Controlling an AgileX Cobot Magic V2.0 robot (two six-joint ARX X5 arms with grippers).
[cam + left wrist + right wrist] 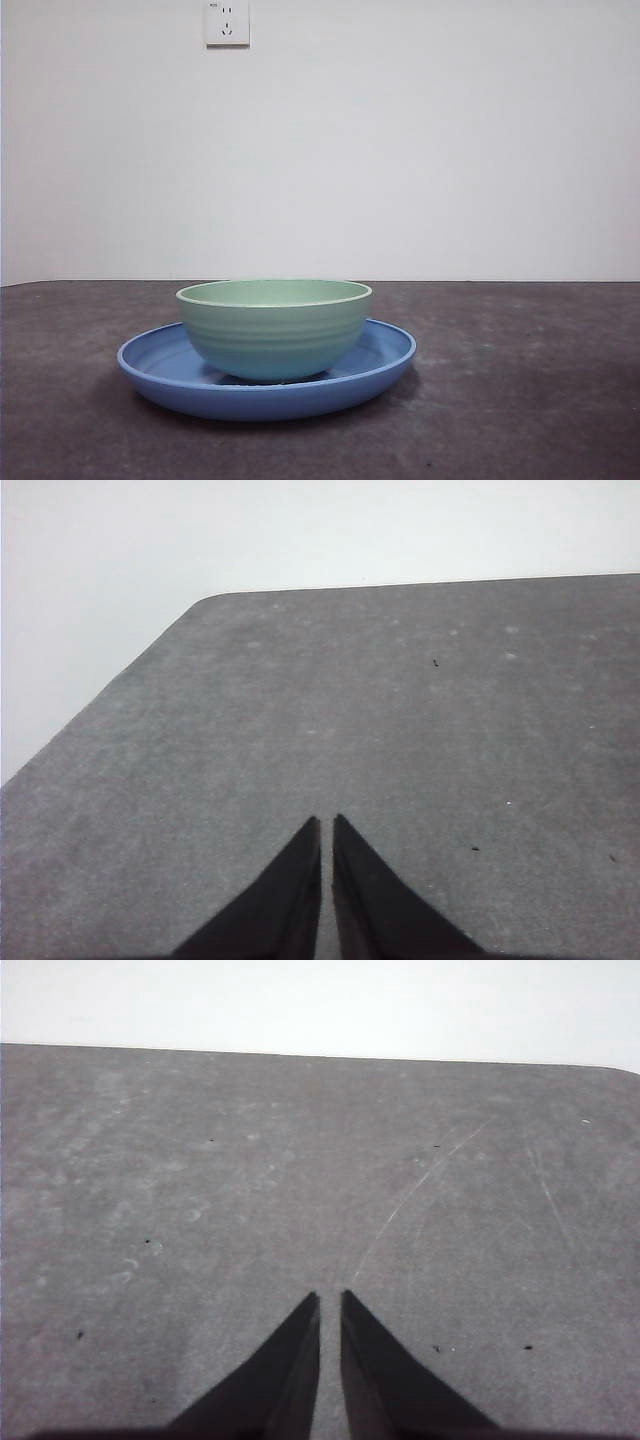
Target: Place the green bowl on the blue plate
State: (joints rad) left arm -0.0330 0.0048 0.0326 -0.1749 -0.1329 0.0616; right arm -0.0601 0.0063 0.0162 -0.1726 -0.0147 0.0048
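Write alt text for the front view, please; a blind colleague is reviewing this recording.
A pale green bowl sits upright inside a wide, shallow blue plate on a dark grey table. Behind them is a plain white wall with a white socket near the top. No robot arm or hand appears in this view.

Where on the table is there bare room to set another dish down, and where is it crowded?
Bare dark tabletop lies to either side of the blue plate and in a strip in front of it. The middle is taken: the green bowl sits on the plate. Both wrist views show only bare table under the left tool and right tool.
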